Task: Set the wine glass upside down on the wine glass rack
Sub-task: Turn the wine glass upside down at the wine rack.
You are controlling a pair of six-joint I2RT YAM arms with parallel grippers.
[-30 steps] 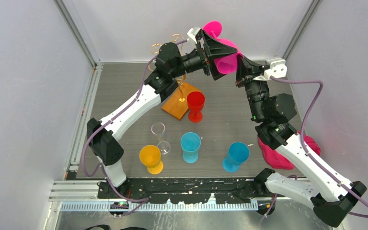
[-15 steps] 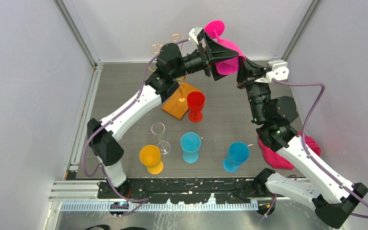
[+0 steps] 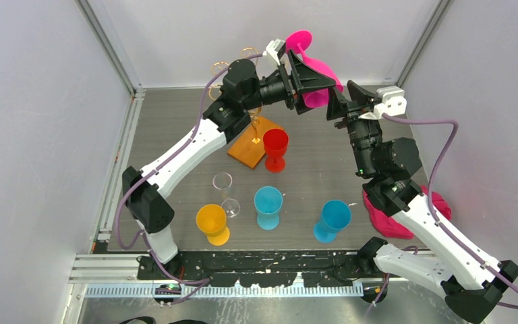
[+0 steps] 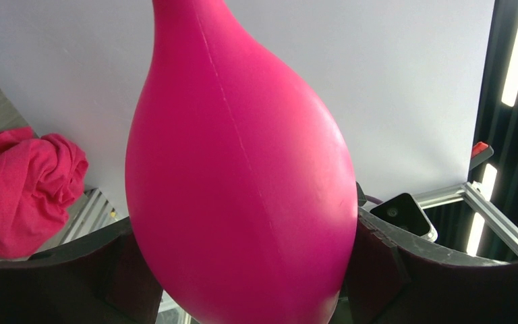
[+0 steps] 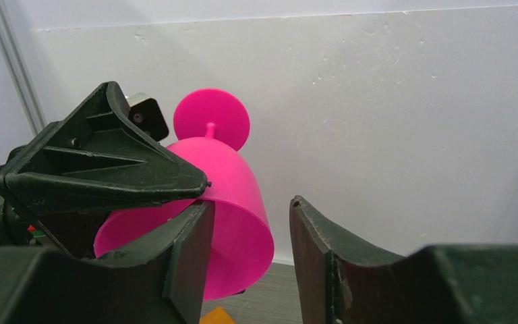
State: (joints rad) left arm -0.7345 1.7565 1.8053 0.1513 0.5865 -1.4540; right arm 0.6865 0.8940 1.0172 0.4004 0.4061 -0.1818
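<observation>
High above the back of the table, the pink wine glass (image 3: 320, 67) is tilted with its foot uppermost and its open rim facing down toward the right arm. My left gripper (image 3: 315, 82) is shut on its bowl (image 4: 243, 175), one finger on each side. The right gripper (image 3: 342, 101) stands open just off the rim, touching nothing. In the right wrist view the glass (image 5: 233, 175) lies past the left finger of that gripper (image 5: 251, 226). The wine glass rack (image 3: 245, 150) has an orange base and stands below the left arm. Its gold loops show behind the arm.
A red glass (image 3: 275, 148) stands beside the rack base. Nearer the arms stand a clear glass (image 3: 223, 189), a yellow one (image 3: 212, 223), a teal one (image 3: 268, 206) and a blue one (image 3: 330, 219). A pink cloth (image 3: 388, 221) lies at the right.
The right gripper has opened and drawn back from the glass's rim. The left gripper keeps the glass and has shifted slightly left.
</observation>
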